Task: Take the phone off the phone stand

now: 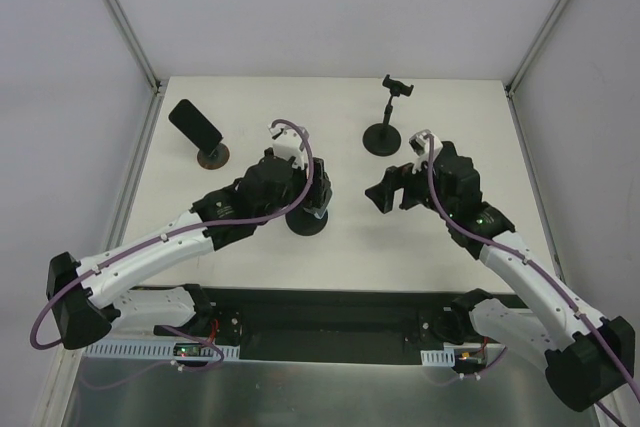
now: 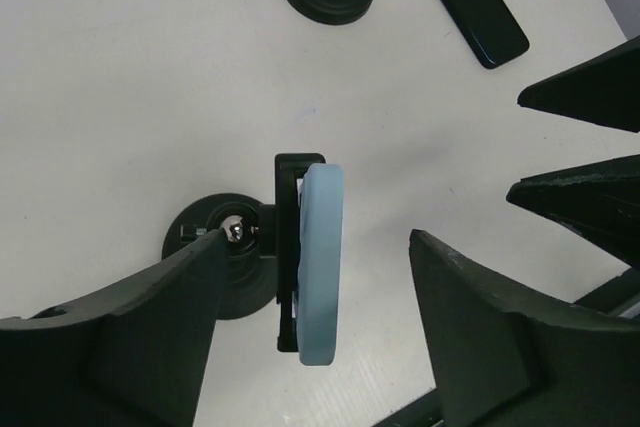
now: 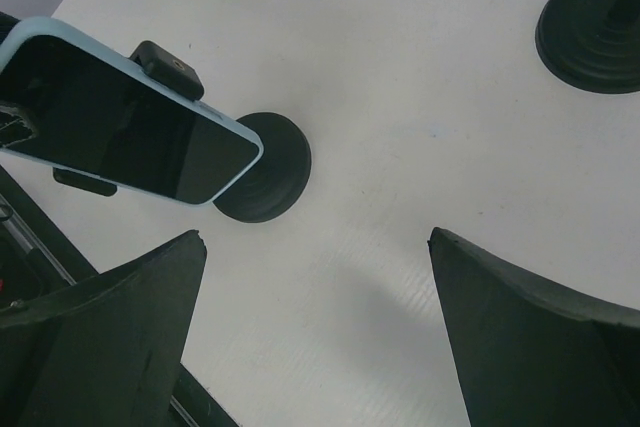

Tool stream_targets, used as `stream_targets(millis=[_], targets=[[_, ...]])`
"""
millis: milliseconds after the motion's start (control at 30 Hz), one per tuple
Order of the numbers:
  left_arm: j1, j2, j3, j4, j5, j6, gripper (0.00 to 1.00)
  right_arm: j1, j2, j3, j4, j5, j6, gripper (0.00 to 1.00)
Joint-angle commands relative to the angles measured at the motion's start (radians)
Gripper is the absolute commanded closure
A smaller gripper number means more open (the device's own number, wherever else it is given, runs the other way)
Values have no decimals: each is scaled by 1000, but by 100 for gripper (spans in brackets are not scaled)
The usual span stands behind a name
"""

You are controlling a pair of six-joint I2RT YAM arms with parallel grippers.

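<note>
While the blue-cased phone, judged rigid and slippery, is clamped in the phone stand at lower centre of the left wrist view, it is straddled untouched by the parted left gripper, best closed across its flat faces; the right gripper is seen open, empty.

Top camera looks down from behind the arms; both wrist cameras sit high above the surface, sharing the phone.
</note>
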Motion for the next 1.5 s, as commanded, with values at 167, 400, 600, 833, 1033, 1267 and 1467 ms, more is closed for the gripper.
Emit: stream_targets(millis=[167, 400, 600, 833, 1033, 1267, 1467], targets=[[48, -70, 75, 44, 65, 16, 3, 86, 25, 89, 31, 70, -17, 4], [310, -190, 12, 42, 332, -6, 1, 290, 54, 157, 22, 249, -25, 4], [490, -311, -75, -21, 386, 66, 1, 474, 114, 276, -33, 530, -31, 4], [536, -437, -228, -60, 227, 244, 1, 663, 277, 464, -129, 820, -66, 4], [537, -520, -324, -64, 138, 302, 1, 727, 422, 576, -171, 947, -11, 4], [536, -556, -348, -77, 102, 318, 1, 739, 543, 645, -198, 990, 29, 1], [536, -543, -345, -77, 131, 313, 1, 749, 614, 682, -240, 1030, 31, 7]])
